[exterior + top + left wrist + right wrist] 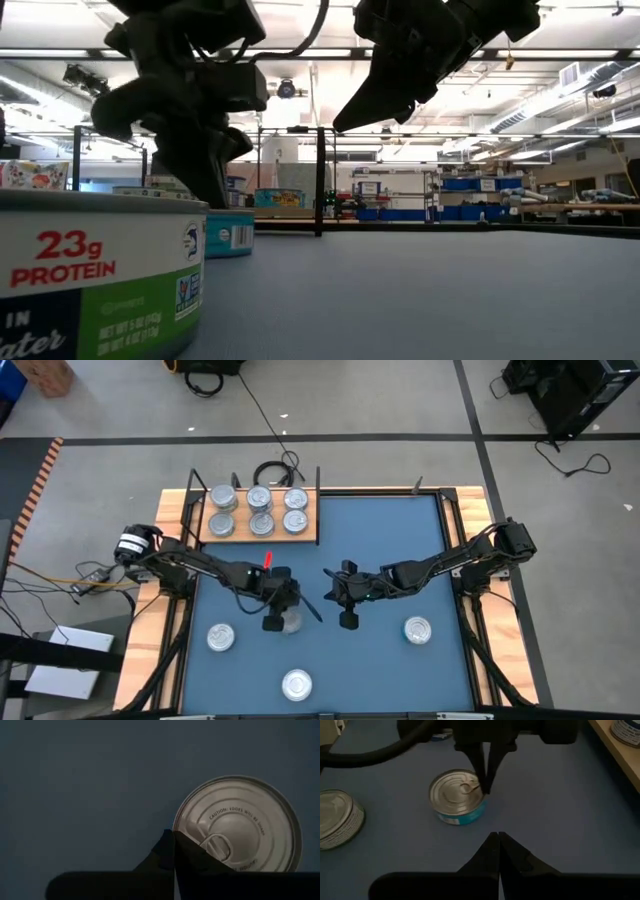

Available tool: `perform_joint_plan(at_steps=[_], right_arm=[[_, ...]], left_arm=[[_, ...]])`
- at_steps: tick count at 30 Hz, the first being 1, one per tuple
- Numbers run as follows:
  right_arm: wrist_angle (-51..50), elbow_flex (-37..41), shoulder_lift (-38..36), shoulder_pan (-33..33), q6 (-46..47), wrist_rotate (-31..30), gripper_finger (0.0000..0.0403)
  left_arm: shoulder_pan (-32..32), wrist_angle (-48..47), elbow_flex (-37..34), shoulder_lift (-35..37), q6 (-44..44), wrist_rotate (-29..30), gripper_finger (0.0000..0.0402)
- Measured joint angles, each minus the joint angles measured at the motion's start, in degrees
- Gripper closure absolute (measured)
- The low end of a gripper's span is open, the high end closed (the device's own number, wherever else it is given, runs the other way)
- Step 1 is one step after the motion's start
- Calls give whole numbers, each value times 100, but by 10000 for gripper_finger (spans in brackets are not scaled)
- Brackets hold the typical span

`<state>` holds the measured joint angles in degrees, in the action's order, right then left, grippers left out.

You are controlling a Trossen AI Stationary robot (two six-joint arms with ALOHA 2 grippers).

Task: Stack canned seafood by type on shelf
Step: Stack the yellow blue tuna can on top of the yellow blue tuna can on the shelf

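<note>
Six silver tins [260, 510] stand in two rows on the light-brown shelf [311, 534] at the table's far left. On the blue mat, a tin with a teal label [456, 796] stands upright under my left gripper [486, 790]. That gripper is shut and points down, its tips at the lid's rim beside the pull ring [218, 846]. My right gripper [498, 838] is shut on nothing and hangs above the mat to the right of that tin. Three more tins stand loose on the mat: near left [220, 637], near middle [296, 684] and right [417, 630]. My left gripper comes from above with its shut fingertips [172, 840] at the edge of the teal tin's lid [186, 827], next to the pull ring. Whether the tips touch the lid or hang just over it, I cannot tell. The tin stands flat on the mat.
Black uprights [320, 180] rise at the shelf's corners. A black cable [275, 468] lies beyond the shelf. The wooden table frame [462, 510] borders the mat. Bare mat [390, 530] lies to the right of the shelf and between the loose tins.
</note>
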<state>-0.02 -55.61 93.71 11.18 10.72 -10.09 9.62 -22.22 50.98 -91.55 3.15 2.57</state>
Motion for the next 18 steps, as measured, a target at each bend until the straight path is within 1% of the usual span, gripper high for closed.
perform_joint_plan(at_steps=[5, 8, 11, 14, 18], right_arm=[[-16, 0, 0, 60, 0, -86, 396], [-29, 0, 0, 116, 0, -90, 396], [-87, 0, 0, 179, 0, -151, 396], [-143, 0, 0, 240, -2, -364, 396], [-11, -7, 62, 339, -30, -385, 395]], left_arm=[[-141, 40, -42, 15, -163, 388, 400], [-218, 15, -55, 106, -236, 494, 401], [-251, 45, -81, 331, -264, 605, 401], [-250, 23, -85, 555, -286, 737, 401], [-149, 458, -386, 949, -293, 809, 401]])
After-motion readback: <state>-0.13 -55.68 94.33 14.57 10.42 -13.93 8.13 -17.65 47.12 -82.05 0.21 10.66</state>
